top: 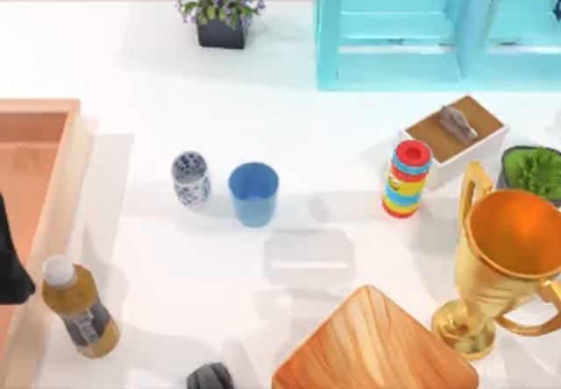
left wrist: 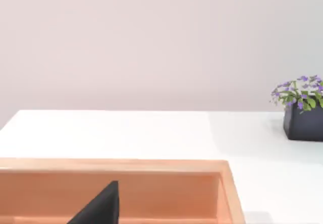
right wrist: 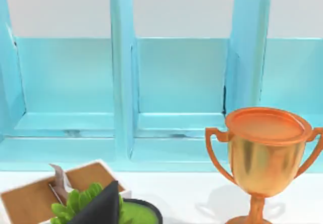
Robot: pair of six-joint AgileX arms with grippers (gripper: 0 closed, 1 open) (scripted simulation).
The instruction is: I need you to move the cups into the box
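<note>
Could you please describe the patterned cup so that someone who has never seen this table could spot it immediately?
Start at the orange-tan wooden box on the table's left edge and look right, to two cups standing side by side. The white cup with blue floral pattern is the one nearer the box; the blue tumbler beside it is plain and wider.

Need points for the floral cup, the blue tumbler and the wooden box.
floral cup (top: 189, 180), top view, on its patterned side wall.
blue tumbler (top: 253, 194), top view, on its outer wall just below the rim.
wooden box (top: 74, 157), top view, on its right-hand wall; also (left wrist: 116, 165), left wrist view, on the top edge of a wall.
</note>
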